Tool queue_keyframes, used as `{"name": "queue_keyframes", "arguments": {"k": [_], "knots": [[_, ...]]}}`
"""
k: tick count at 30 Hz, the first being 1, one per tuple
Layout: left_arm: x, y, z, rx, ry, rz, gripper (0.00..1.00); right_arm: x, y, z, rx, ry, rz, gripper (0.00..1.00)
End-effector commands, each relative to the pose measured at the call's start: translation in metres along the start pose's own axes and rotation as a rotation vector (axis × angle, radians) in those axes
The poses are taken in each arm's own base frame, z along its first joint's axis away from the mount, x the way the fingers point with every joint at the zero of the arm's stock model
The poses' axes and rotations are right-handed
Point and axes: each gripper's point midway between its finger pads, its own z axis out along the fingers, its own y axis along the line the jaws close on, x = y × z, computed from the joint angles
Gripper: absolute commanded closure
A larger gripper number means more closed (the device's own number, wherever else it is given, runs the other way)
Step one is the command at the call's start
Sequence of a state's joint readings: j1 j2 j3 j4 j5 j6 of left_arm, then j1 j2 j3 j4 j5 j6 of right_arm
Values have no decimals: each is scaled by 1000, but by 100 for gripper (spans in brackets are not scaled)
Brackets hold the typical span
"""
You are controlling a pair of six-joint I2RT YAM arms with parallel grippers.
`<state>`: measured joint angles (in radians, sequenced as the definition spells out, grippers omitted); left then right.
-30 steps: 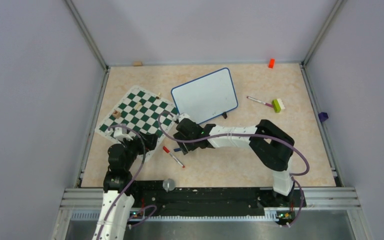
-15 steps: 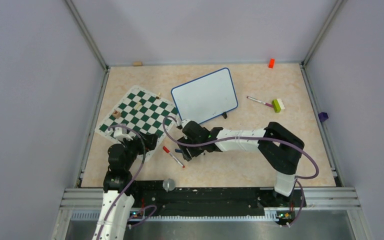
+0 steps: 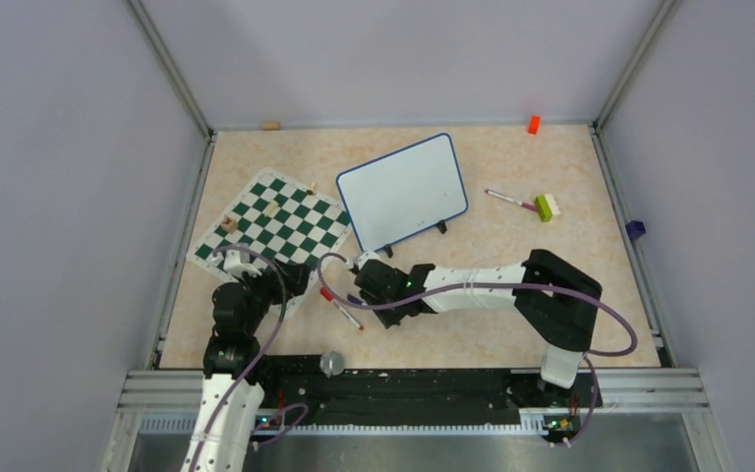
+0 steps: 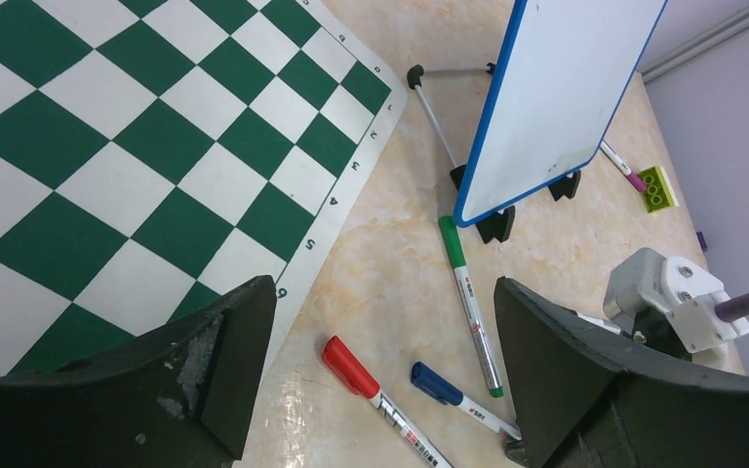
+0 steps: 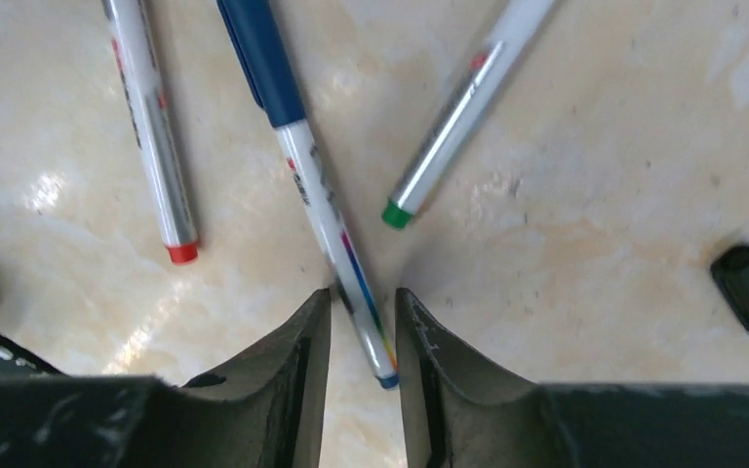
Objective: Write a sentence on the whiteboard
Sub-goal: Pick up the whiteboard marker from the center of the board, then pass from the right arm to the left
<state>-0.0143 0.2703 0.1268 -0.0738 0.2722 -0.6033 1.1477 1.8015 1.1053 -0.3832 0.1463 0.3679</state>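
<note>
Right gripper astride blue marker on desk — jaws narrowly parted, unclamped, left gripper spread wide

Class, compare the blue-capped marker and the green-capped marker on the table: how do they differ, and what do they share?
The blue-capped marker has a blue cap, the green-capped marker a green one. The blue-capped marker lies between the fingers of the right gripper; the green-capped marker lies outside them. The green-capped marker's cap sits by a whiteboard foot; the blue-capped marker lies farther off. Both lie flat on the table, capped, with pale barrels.
</note>
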Motion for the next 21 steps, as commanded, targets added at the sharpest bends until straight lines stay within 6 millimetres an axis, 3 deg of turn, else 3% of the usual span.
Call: {"name": "queue_keyframes", "arguments": {"k": [1,5,11,14,21], "knots": [[-7,-5,2,22,-27,7,13,8,-15,-16,80,-5,-20,76],[-5,-5,3,30,-17,9,10,8,-9,-18,68,-19,-44,100],[9,-27,7,152,78,-59,1,-3,13,-43,-96,-120,-16,100],[16,-56,1,272,192,-131,1,-9,17,-59,-143,-179,-4,100],[10,-104,-13,430,385,-347,12,-39,31,-94,-235,-319,32,100]]}}
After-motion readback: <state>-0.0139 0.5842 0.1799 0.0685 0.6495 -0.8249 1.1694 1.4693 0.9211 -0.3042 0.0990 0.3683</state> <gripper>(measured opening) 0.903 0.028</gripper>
